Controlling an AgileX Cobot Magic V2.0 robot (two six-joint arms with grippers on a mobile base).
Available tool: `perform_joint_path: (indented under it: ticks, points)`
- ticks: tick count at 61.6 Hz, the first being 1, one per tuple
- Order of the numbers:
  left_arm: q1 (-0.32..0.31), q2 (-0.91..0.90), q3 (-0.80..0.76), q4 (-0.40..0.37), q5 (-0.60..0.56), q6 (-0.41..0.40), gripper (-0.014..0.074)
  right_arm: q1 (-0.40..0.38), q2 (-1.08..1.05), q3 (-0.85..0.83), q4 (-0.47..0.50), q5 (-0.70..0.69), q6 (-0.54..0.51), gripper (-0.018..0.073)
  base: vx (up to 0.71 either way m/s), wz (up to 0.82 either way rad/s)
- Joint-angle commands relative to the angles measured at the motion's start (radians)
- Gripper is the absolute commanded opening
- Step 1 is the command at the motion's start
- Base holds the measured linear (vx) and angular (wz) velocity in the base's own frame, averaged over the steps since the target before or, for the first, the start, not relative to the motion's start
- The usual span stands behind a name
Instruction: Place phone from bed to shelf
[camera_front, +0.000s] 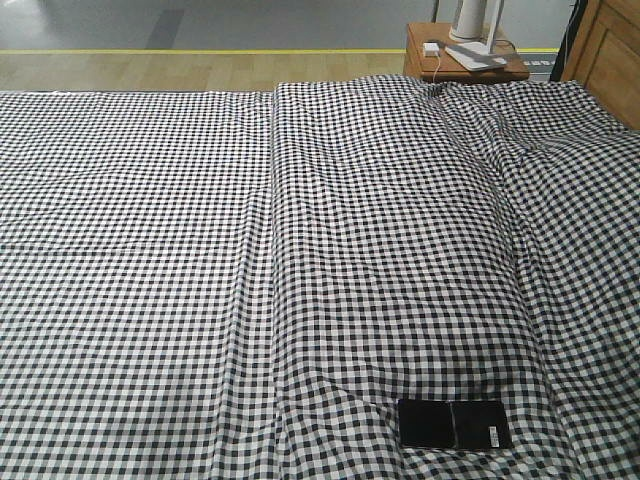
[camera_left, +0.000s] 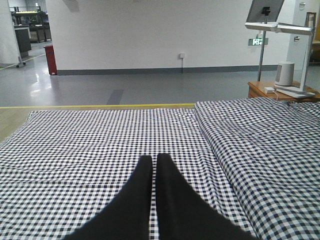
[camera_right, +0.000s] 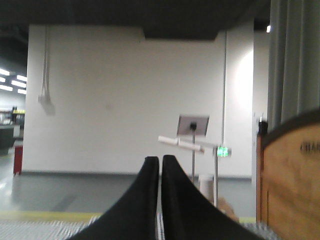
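1. Phone (camera_front: 455, 425) lies flat by the bed's (camera_front: 150, 250) near edge, toward its right corner, with a white sticker at its right end.
2. My left gripper (camera_left: 154, 157) hangs over the bed, jaws pressed together, holding nothing.
3. My right gripper (camera_right: 160, 159) is likewise closed and empty (view blurred).
4. I see a side table (camera_front: 418, 62) past the far right corner.

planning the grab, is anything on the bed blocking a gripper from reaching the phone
Nothing visible does. The phone lies uncovered on the bed, with nothing else lying near it. Neither wrist view shows the phone.
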Motion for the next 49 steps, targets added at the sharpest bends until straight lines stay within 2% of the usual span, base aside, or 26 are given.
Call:
perform_joint_path:
  ticks: [1, 15, 32, 40, 49]
  points:
    - [-0.006, -0.007, -0.025, -0.01, -0.072, -0.009, 0.0001, -0.006, -0.011, -0.109, 0.0, -0.083, -0.025, -0.0006, 0.0, 0.0]
    - [-0.006, -0.007, -0.025, -0.01, -0.072, -0.009, 0.0001, -0.006, 0.124, -0.353, 0.0, -0.003, -0.02, -0.0006, 0.0, 0.0]
    - [-0.006, -0.007, -0.025, -0.01, -0.072, -0.009, 0.0001, -0.006, 0.426, -0.681, 0.001, 0.385, -0.009, -0.0001, 0.0, 0.0]
    - [-0.006, -0.007, -0.025, -0.01, -0.072, -0.009, 0.0001, -0.006, 0.546, -0.771, 0.001, 0.488, -0.009, 0.0015, 0.0, 0.0]
    - [-0.006, -0.007, -0.025, -0.01, -0.072, -0.009, 0.0001, -0.006, 0.655, -0.801, 0.001, 0.572, -0.009, 0.0085, 0.0, 0.0]
